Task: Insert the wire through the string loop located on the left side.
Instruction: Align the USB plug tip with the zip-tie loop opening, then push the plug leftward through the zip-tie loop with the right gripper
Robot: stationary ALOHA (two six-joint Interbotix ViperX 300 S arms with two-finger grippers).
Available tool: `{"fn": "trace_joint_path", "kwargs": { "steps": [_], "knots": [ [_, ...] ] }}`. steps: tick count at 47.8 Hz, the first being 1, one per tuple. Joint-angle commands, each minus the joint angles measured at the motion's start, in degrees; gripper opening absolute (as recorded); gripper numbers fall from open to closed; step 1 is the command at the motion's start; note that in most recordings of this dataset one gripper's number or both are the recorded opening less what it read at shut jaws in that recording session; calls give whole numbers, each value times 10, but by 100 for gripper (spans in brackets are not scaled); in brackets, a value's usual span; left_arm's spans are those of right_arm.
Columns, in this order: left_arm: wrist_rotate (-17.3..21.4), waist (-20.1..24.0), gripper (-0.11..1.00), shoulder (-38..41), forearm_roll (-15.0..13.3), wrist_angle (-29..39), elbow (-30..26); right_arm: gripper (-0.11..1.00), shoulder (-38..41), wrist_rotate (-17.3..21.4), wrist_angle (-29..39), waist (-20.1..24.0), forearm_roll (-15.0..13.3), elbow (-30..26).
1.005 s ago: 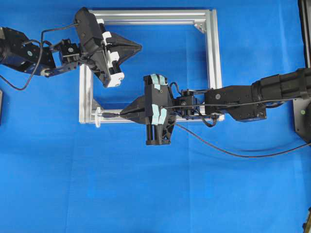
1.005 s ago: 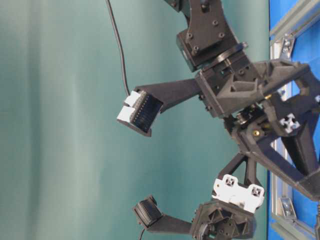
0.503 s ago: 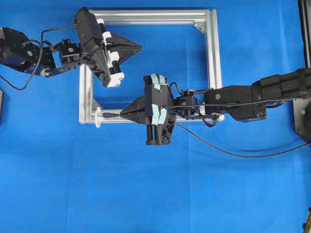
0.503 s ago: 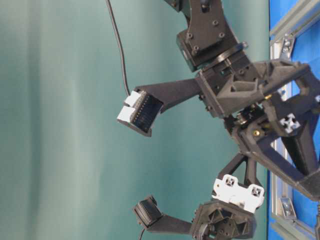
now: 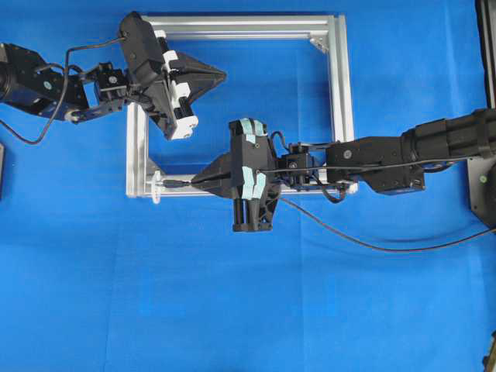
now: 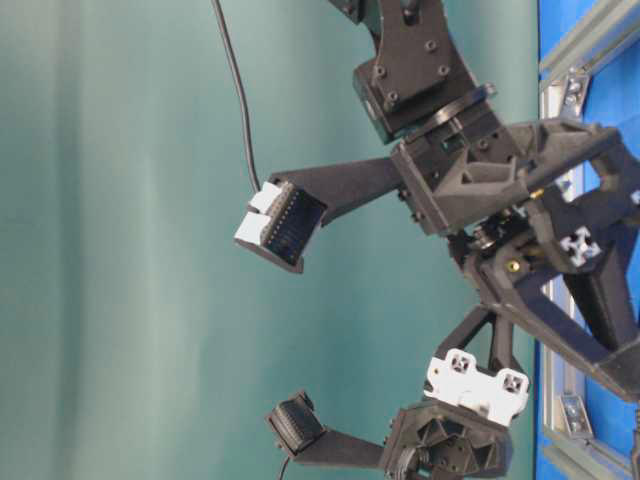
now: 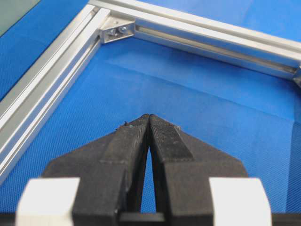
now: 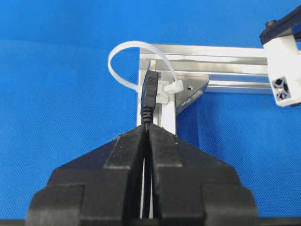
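The wire (image 8: 149,96) is ending in its small black plug, which is jutting straight out ahead of the right gripper (image 8: 146,132); the jaws are pinched tight on the cable just behind the plug. Directly in front of the plug, the string loop (image 8: 123,52) is standing as a pale arch at the frame's (image 8: 221,54) lower-left corner as the overhead view shows it. In the right wrist view the plug's tip is overlapping the loop's opening, but whether it is already passing through cannot be told. The plug's long axis is lying along the gripper's reach, pointing toward the loop, so the coming move looks like a plain forward push.

The right arm is clearly the nearer one. The left gripper (image 7: 149,123) is hanging over the frame's upper-left part, its jaws pressed together on nothing, well apart from the loop.

Everything is resting on a blue cloth (image 5: 232,310), with the cable's slack trailing away toward the right across it.
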Motion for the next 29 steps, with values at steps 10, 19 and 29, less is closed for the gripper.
{"fn": "trace_joint_path", "kwargs": {
  "steps": [10,19,29],
  "knots": [
    [-1,-2,0,-19,2,-3,-4,0,20,2,-3,-2,1,-48],
    [-1,-2,0,-19,3,-3,-4,0,47,2,-2,-2,1,-87],
    [-1,-2,0,-19,2,-3,-4,0,65,3,-2,-1,2,-111]
  ]
}}
